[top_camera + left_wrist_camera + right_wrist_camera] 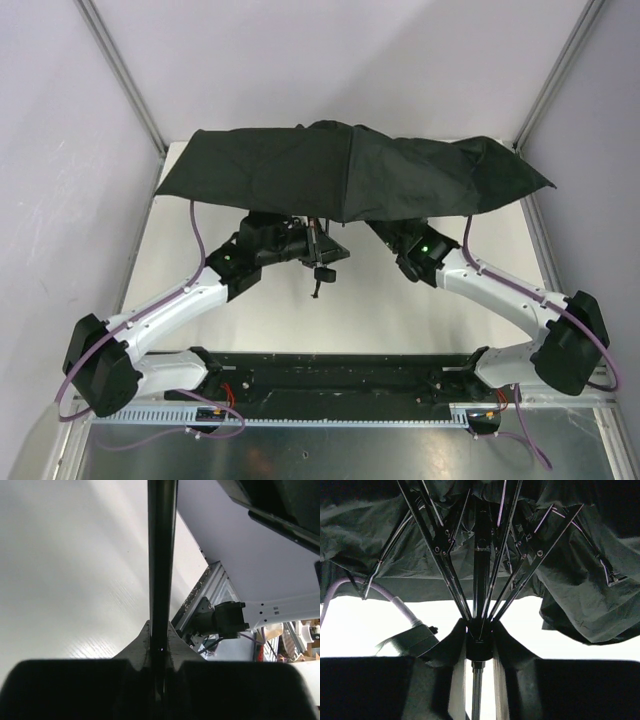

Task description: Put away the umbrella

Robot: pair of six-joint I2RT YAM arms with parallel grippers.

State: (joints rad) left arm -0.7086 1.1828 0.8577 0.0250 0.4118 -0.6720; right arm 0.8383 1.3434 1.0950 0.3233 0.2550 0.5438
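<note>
The umbrella [350, 170] stands open above the back of the table, its dark canopy sagging on the right side. Its knob handle [322, 272] and wrist strap hang below the canopy's front edge. My left gripper [312, 242] reaches under the canopy. In the left wrist view it [161, 641] is shut on the thin black shaft [162, 555]. My right gripper [480, 642] is slightly open around the black sliding hub [480, 649] where the ribs [445, 570] meet, with the canopy fabric [570, 595] spread above. In the top view the canopy hides the right fingertips.
A white table [400, 320] lies under both arms. Pale walls and aluminium frame posts [120, 70] close in the back and sides. A black base rail [340, 375] runs along the near edge. The left arm's cable [350, 587] shows beside the right gripper.
</note>
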